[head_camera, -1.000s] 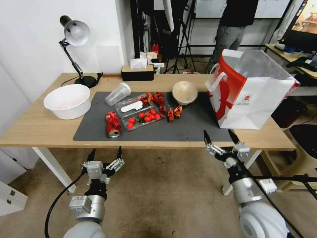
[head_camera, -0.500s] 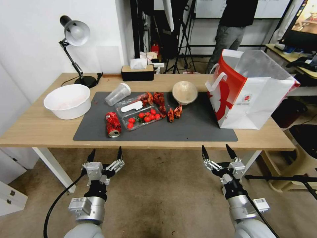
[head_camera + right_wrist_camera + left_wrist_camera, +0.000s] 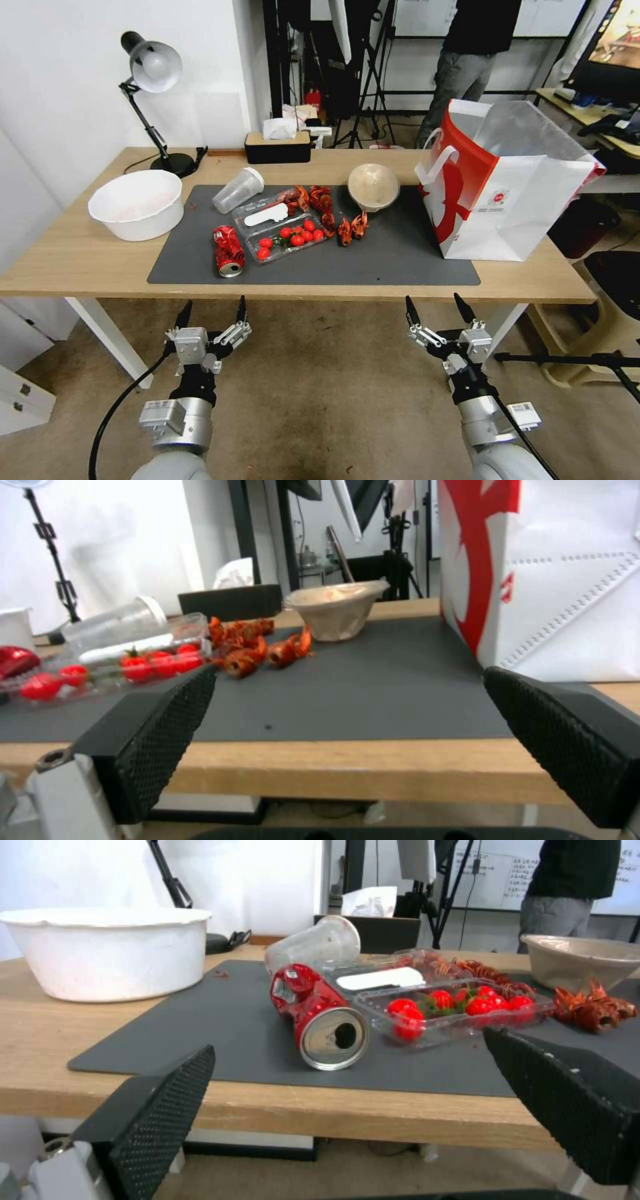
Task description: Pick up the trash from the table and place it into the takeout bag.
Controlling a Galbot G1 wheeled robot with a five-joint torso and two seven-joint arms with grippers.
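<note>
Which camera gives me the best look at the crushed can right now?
The left wrist view: the can lies on its side close ahead, open end toward the camera. The head view shows it small from above. The right wrist view catches just a red sliver at its edge.

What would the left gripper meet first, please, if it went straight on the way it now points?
Probably the crushed can. The left gripper, open and just short of the table edge, points at the can's open end, which lies nearest on the mat. Its height against the tabletop is unclear, so it might strike the edge first.
</note>
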